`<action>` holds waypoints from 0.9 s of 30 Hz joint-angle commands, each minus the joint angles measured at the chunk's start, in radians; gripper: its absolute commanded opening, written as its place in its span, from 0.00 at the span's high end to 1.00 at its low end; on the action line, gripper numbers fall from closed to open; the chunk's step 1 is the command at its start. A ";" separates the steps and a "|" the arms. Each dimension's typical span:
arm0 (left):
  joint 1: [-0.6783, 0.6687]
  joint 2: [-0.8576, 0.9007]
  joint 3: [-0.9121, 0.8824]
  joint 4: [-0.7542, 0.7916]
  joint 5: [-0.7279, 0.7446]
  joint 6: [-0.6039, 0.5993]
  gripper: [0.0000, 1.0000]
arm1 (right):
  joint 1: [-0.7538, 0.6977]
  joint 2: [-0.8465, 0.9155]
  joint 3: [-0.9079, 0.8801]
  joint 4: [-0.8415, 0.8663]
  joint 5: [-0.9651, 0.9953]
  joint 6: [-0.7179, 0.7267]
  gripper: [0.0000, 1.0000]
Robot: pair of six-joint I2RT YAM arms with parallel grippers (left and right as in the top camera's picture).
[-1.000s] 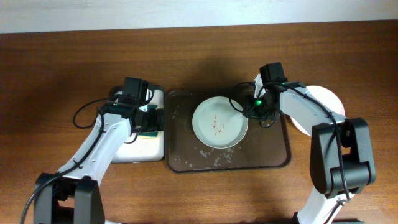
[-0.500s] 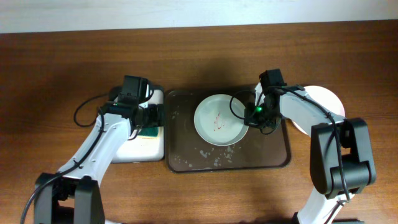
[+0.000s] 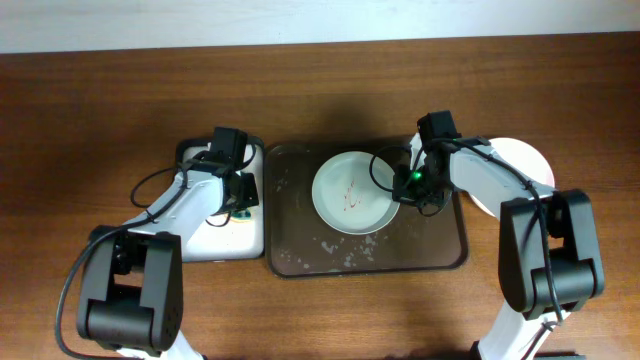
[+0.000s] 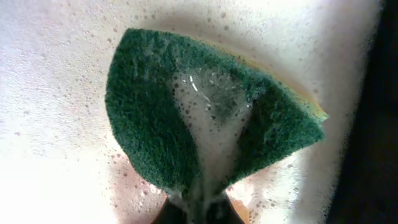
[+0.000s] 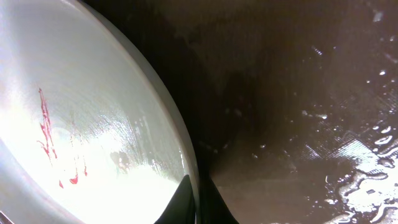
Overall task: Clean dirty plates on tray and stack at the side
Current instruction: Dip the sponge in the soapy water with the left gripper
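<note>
A white plate (image 3: 352,193) smeared with red streaks lies on the dark brown tray (image 3: 300,250). My right gripper (image 3: 403,186) is shut on the plate's right rim; in the right wrist view the two fingers pinch the plate (image 5: 81,124) at its edge, right gripper (image 5: 196,202). My left gripper (image 3: 238,200) is down in the white soapy tub (image 3: 215,240) left of the tray. In the left wrist view the green sponge (image 4: 155,124) is folded and pinched between the jaws of the left gripper (image 4: 202,210), with foam all round it.
A clean white plate (image 3: 525,160) sits on the table right of the tray, partly under the right arm. Water drops and foam flecks cover the tray floor (image 5: 298,93). Bare wooden table surrounds tub and tray.
The left gripper has closed on the sponge in the tub, and the left arm has shifted. The right gripper shut on the plate's rim a moment earlier, and the plate slid slightly right.
</note>
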 commanded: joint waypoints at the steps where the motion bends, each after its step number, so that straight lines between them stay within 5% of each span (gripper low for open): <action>1: 0.007 -0.049 0.018 0.003 -0.024 -0.010 1.00 | 0.002 0.012 -0.015 -0.018 0.035 0.011 0.96; 15: 0.007 -0.217 0.022 0.009 -0.071 0.025 1.00 | 0.002 0.012 -0.015 -0.019 0.035 0.011 0.96; 19: 0.007 -0.217 0.022 0.148 -0.222 0.026 1.00 | 0.002 0.012 -0.015 -0.018 0.035 0.011 0.96; 27: 0.007 -0.217 0.022 0.293 -0.289 0.059 1.00 | 0.002 0.012 -0.015 -0.017 0.036 0.011 0.96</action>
